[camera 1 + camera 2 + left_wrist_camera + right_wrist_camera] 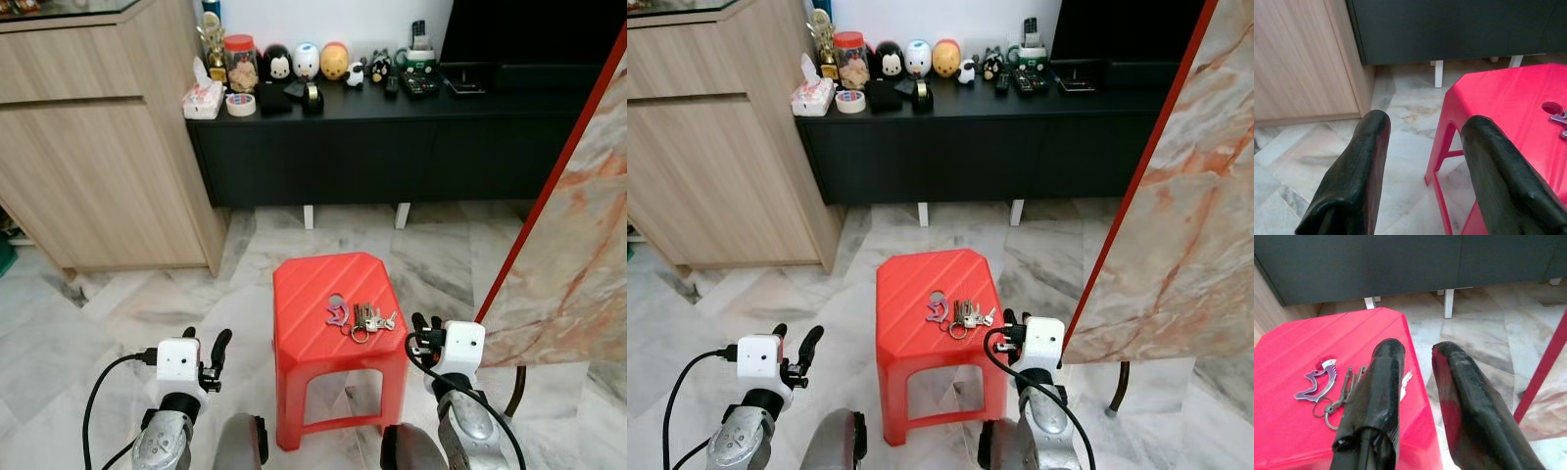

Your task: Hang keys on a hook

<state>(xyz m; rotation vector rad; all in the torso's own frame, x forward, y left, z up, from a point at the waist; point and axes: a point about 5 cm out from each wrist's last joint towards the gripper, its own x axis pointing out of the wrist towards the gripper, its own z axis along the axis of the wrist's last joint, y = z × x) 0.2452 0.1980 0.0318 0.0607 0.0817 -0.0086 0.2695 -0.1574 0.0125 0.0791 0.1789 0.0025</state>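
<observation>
A bunch of keys (366,318) on a ring, with a purple carabiner (338,313), lies on top of a red plastic stool (313,284), near its right edge. In the right wrist view the keys (1347,384) are just left of the finger on that side. My right gripper (427,323) hovers open beside the stool's right edge, a little right of the keys and holding nothing. My left gripper (206,337) is open and empty over the floor to the left of the stool (1508,103).
A black low console (392,127) with jars, figurines and remotes runs along the back wall. A light wooden cabinet (98,147) stands at the left. A marble-patterned panel with a red edge (573,245) leans close on the right. The floor is marble tile.
</observation>
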